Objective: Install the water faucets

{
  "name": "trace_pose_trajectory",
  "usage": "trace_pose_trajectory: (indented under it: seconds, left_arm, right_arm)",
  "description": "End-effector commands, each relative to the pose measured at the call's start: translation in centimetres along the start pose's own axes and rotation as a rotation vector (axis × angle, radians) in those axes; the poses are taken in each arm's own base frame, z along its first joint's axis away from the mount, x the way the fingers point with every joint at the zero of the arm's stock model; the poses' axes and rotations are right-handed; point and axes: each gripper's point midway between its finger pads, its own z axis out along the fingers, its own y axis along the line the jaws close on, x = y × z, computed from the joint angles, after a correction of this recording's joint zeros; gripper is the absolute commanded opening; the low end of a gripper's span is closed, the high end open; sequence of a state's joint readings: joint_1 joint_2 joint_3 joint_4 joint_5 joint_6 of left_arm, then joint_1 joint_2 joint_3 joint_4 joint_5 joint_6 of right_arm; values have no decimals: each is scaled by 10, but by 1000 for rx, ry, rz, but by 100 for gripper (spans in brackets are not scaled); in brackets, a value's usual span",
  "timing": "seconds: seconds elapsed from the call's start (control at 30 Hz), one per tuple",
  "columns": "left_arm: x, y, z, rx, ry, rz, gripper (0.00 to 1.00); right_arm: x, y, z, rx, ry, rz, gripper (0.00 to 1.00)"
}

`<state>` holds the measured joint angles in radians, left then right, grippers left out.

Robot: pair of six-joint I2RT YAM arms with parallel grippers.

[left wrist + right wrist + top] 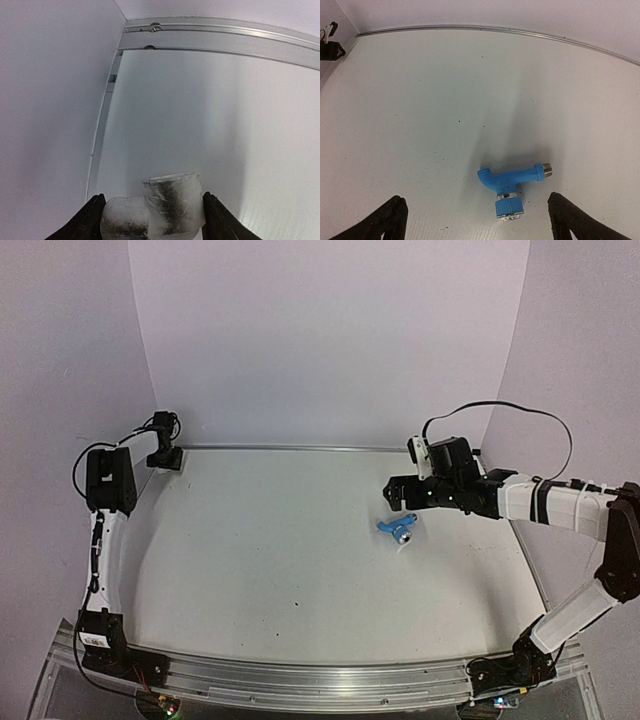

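The bright-blue T-shaped tap [397, 530] lies flat on the white table right of centre. In the right wrist view the tap [512, 182] shows its knob toward the camera and a metal threaded end pointing right. My right gripper [401, 496] hovers just behind and above it, open and empty; in the right wrist view it [476, 202] has its black fingers [387, 220] wide apart with the tap lying between them. My left gripper [165, 456] sits at the far left corner. In the left wrist view it [154, 202] is shut on a translucent white elbow-shaped fitting [172, 205].
White walls enclose the table on three sides. A metal rail [330, 448] runs along the far edge and another [320, 680] along the near edge. The left gripper shows small in the right wrist view's top left corner [330, 47].
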<state>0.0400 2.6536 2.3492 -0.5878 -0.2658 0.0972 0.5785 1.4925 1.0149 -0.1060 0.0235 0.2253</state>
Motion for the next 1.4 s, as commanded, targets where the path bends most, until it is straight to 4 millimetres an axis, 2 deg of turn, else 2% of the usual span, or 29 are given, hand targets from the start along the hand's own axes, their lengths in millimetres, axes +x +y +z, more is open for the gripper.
trace_pose_trajectory:
  seconds: [0.0,0.13,0.2,0.33,0.37,0.47,0.57,0.67,0.73,0.8,0.9,1.0,1.13,1.27,1.37]
  left_arm:
    - [5,-47,-45,96,32,-9,43]
    - [21,-76,-82,182,73,-71,34]
    - [32,-90,-103,239,100,-104,28]
    - [50,-120,-154,390,135,-179,22]
    - [60,-129,-163,429,158,-191,22]
    - [69,-163,-207,594,153,-242,21]
    - [72,-209,-270,880,134,-301,20]
    - [92,-241,-316,1134,179,-413,20]
    - [101,-257,-341,1237,195,-441,19]
    - [116,-271,-351,1244,227,-452,17]
    - [130,-292,-372,1316,233,-460,17]
    - [143,-304,-376,1332,206,-466,16]
    - [165,-322,-373,1394,204,-489,16]
    - [190,-350,-356,1392,271,-462,17]
    - [204,-358,-346,1361,264,-430,19]
  right_arm:
    - [-17,-5,-12,38,-63,-2,98]
    - [-10,-17,-22,82,-67,38,98]
    - [-2,-14,-27,61,-38,45,98]
    - [14,-5,-38,-17,4,69,98]
    - [18,-1,-40,-45,12,74,98]
    - [30,14,-45,-144,43,72,98]
    - [43,35,-42,-261,83,77,98]
    - [45,55,-40,-351,83,100,98]
    - [45,67,-39,-393,85,111,98]
    - [41,79,-37,-433,70,118,98]
    - [45,93,-31,-469,77,112,98]
    - [48,106,-25,-491,79,110,98]
    - [56,117,-16,-489,101,120,98]
    - [68,123,-9,-482,133,111,98]
    - [75,125,-6,-472,143,106,98]
